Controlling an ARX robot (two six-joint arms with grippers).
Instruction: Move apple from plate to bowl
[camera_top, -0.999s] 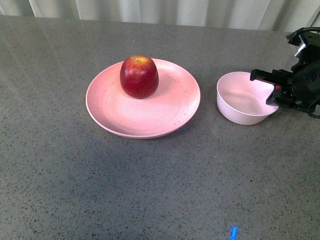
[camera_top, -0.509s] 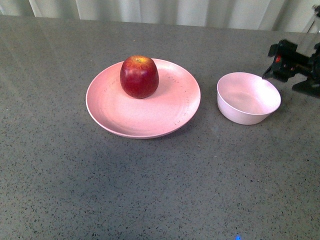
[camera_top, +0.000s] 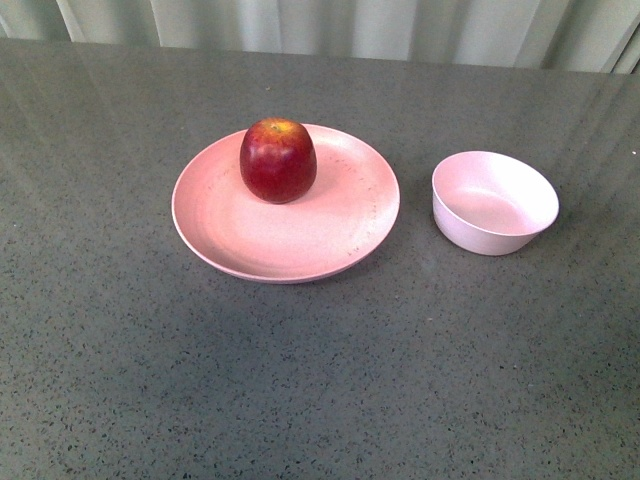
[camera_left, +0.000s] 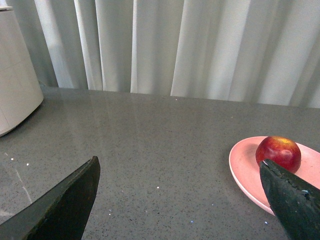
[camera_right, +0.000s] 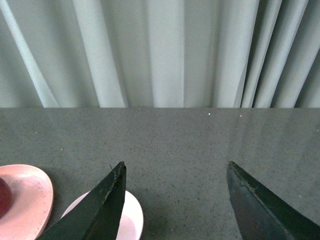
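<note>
The dark-red apple (camera_top: 278, 160) sits upright on the far part of the wide pink plate (camera_top: 250, 235). The small pale pink bowl (camera_top: 494, 202) stands empty to the plate's right, apart from it. Neither gripper shows in the front view. My left gripper (camera_left: 180, 167) is open and empty over the bare table; the apple (camera_left: 278, 152) and plate (camera_left: 245, 167) lie beside one finger. My right gripper (camera_right: 175, 167) is open and empty; the bowl (camera_right: 131, 216), the plate's edge (camera_right: 30, 200) and a sliver of the apple (camera_right: 4, 197) show beside one finger.
The table (camera_top: 320, 400) is dark grey speckled stone. Pale curtains (camera_top: 350, 25) hang behind its far edge. A white rounded object (camera_left: 15, 95) stands at the edge of the left wrist view.
My right gripper, which was beside the bowl, has lifted and drawn back out of the front view. The apple, plate and bowl have not moved on the table.
</note>
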